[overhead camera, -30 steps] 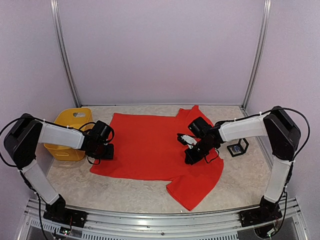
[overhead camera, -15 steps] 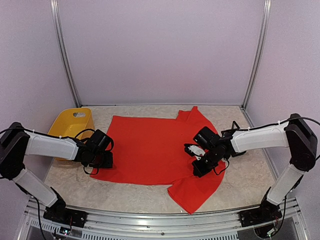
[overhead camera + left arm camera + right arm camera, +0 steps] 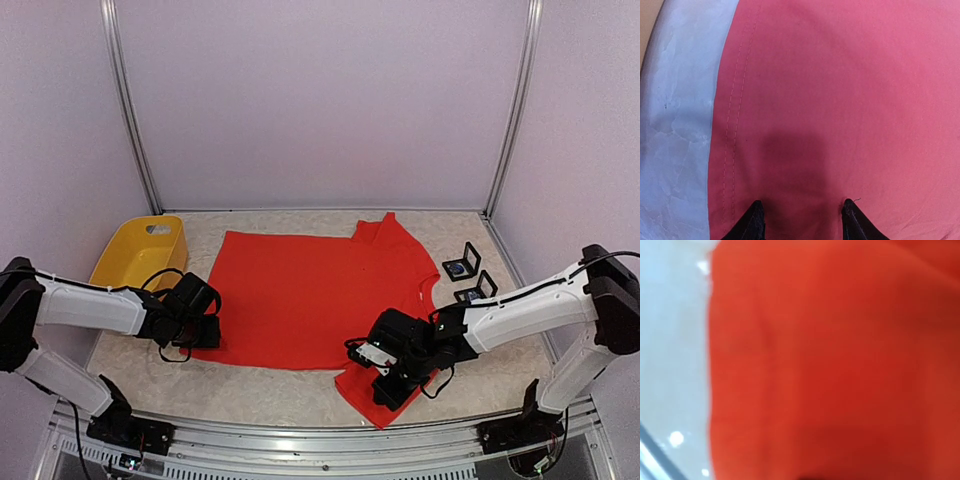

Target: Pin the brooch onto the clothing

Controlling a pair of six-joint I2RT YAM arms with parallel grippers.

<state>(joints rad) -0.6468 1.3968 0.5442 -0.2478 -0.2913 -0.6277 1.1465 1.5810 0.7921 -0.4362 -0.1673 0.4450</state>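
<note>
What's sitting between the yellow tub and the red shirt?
Nothing: in the top view, only bare tabletop separates the yellow tub from the red T-shirt.

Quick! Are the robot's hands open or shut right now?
Left gripper: open over the red T-shirt, holding nothing.
Right gripper: shut, over the T-shirt; whether it pinches cloth cannot be told.
</note>
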